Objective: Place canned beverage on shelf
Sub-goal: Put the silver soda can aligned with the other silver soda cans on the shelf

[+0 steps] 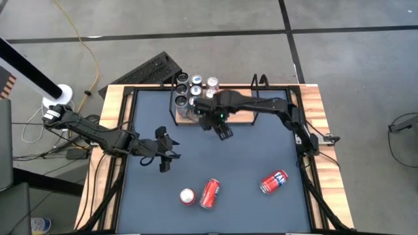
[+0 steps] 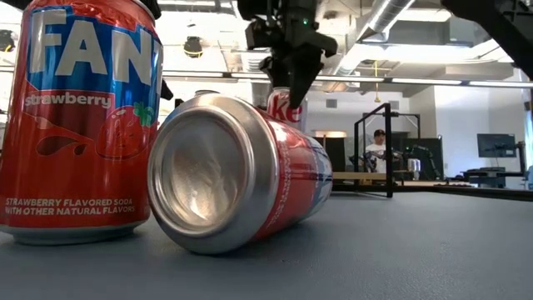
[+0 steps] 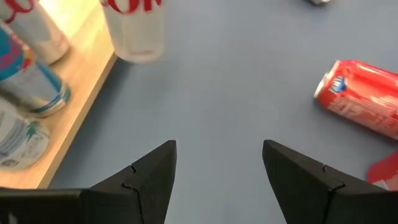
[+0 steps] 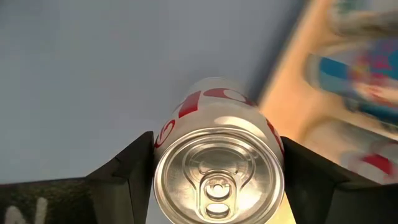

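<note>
Can (image 4: 217, 171) sits between the fingers of the right gripper (image 1: 221, 121), silver-white with red lettering, held upright from above, fingers spread to can width against its sides. In the high view this is upper centre of frame, at the front edge of the shelf (image 1: 245, 119), where several cans (image 1: 194, 88) already crowd the shelf's left end. Left gripper (image 1: 163, 155) waits left of centre over the dark mat, holding nothing; fingers are partly open; the left wrist view shows a gap between them.

Judgement: placing step. Keep the can vertical, carry it clear of the standing cans and the black end rods, set it on bare wood beside them, release only once its base rests flat.

Three red cans (image 1: 209, 193) are toward the bottom of frame.
</note>
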`<state>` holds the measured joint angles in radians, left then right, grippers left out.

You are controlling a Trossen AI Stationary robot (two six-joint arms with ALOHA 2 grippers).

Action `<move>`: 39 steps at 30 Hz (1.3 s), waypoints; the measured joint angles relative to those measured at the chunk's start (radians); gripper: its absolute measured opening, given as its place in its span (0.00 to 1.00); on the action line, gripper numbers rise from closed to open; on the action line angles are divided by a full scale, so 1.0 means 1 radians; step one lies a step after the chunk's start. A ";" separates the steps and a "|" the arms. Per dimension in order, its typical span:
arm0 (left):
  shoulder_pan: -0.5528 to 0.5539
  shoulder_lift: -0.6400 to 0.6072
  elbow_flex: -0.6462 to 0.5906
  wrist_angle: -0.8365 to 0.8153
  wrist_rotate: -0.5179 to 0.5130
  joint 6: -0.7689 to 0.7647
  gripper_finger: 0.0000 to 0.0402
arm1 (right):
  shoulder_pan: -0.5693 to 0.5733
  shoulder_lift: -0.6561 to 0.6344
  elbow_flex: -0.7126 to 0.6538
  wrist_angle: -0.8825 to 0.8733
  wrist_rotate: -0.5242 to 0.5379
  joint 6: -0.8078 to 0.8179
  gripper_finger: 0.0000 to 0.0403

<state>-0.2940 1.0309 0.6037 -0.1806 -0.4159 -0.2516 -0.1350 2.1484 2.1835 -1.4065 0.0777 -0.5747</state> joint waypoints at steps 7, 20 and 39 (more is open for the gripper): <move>0.045 0.000 0.000 0.007 0.000 -0.040 0.57 | -0.073 -0.002 0.001 0.013 -0.048 -0.092 0.67; 0.115 0.000 0.000 0.015 0.011 -0.030 0.57 | -0.152 -0.004 0.001 0.093 -0.076 -0.214 0.67; 0.128 0.000 0.000 0.014 0.012 -0.022 0.57 | -0.140 -0.001 0.001 0.109 -0.079 -0.459 0.67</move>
<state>-0.1658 1.0309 0.6033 -0.1661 -0.4038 -0.2738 -0.2753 2.1471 2.1849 -1.2972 -0.0013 -1.0341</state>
